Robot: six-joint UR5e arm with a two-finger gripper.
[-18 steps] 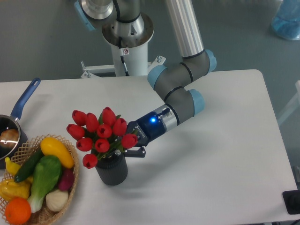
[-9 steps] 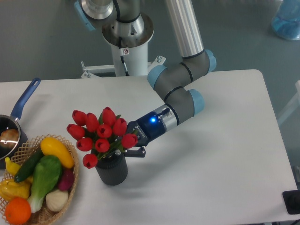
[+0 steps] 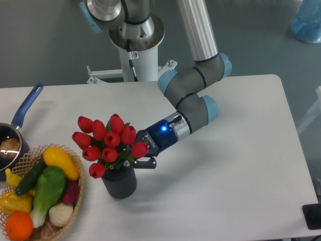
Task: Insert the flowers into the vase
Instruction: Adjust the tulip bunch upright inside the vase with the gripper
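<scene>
White bench (image 3: 235, 181), set before a grey floor. At its left front corner a wicker basket (image 3: 75, 201) holds a yellow squash (image 3: 60, 161), a dark green cucumber (image 3: 31, 175), a pale green vegetable (image 3: 47, 193), a purple item (image 3: 71, 192), a white bulb (image 3: 61, 214), an orange (image 3: 19, 226) and a yellow pepper (image 3: 11, 202). Just behind it, at the left edge, a blue-handled saucepan (image 3: 22, 113), partly cropped. Blue translucent object (image 3: 307, 20) at top right.

A robotics lab, set up for testing: an industrial arm (image 3: 198, 35) on a white pedestal (image 3: 138, 55) stands at the far edge of a plain white bench (image 3: 225, 175), over a bare grey floor (image 3: 45, 45), with a basket of toy produce (image 3: 42, 201) near left.
</scene>
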